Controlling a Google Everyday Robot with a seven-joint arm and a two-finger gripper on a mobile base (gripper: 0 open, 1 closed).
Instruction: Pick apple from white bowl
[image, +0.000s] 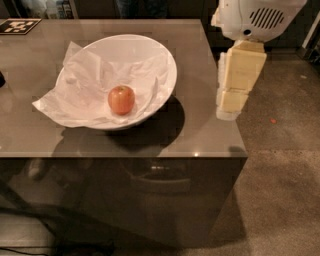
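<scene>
The apple (121, 99) is small, round and red-orange. It lies in the front part of the white bowl (166, 62), on crumpled white tissue paper (56, 104) that spills over the bowl's left rim. The bowl stands on a glossy brown table (210, 134). My gripper (227, 111) is cream-coloured and hangs down from a white wrist housing (257, 17) at the table's right edge. It is to the right of the bowl, apart from it, and holds nothing that I can see.
A black-and-white marker tag (17, 25) lies at the table's far left corner. Brown floor (285, 170) lies to the right of the table. A small dark object (1, 79) shows at the left edge.
</scene>
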